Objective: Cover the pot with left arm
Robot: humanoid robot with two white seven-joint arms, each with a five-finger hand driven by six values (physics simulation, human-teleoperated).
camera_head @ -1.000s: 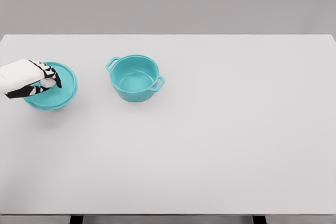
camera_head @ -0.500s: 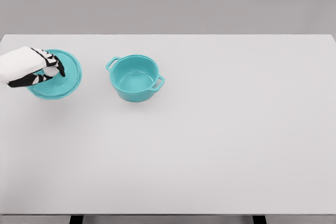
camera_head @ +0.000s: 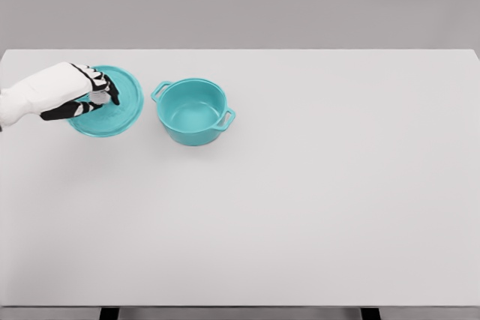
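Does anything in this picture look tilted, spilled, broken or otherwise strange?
Nothing stands out. The teal pot stands upright and empty on the white table, with no spill or damage. The left hand holds the matching lid by its knob, just left of the pot; whether the lid is tilted cannot be told.

— Lighting: bright, even and diffuse, with no single source to be picked out. The white table (camera_head: 315, 207) reads as a flat pale field, the wall behind it a uniform grey.

— Shadows?

— Faint only. A soft grey smudge lies on the table under the teal lid (camera_head: 112, 103) and another, barely darker, around the base of the pot (camera_head: 193, 110). The pot's inner wall shades slightly toward its near side.

— Glare, blur?

— No glare or hot spots. Edges are clean but a little soft, as in a compressed render. No visible distortion at the borders; table edges run straight. Everything sits in equal focus.
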